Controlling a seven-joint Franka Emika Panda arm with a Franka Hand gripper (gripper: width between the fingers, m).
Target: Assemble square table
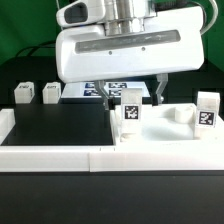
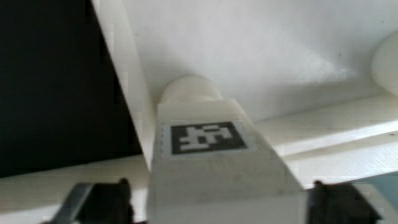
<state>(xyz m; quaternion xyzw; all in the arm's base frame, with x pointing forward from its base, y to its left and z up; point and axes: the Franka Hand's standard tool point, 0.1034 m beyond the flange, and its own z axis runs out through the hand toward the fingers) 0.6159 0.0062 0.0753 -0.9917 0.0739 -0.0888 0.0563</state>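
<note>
The white square table top (image 1: 165, 132) lies on the exterior view's right, hard against the front border wall. One white leg (image 1: 131, 113) with a tag stands upright on its left corner. My gripper (image 1: 134, 98) is open and straddles this leg from above, with a gap on each side. In the wrist view the leg (image 2: 210, 140) rises between my dark fingertips (image 2: 100, 202), and my gripper (image 2: 217, 208) does not touch it. Another leg (image 1: 207, 110) stands at the top's right edge. Two more legs (image 1: 22, 94) (image 1: 50, 93) stand at the far left.
The long low white border wall (image 1: 70, 156) runs along the front and up the left side. The marker board (image 1: 92, 90) lies behind, partly hidden by my gripper body. A small white raised boss (image 1: 181, 115) sits inside the table top.
</note>
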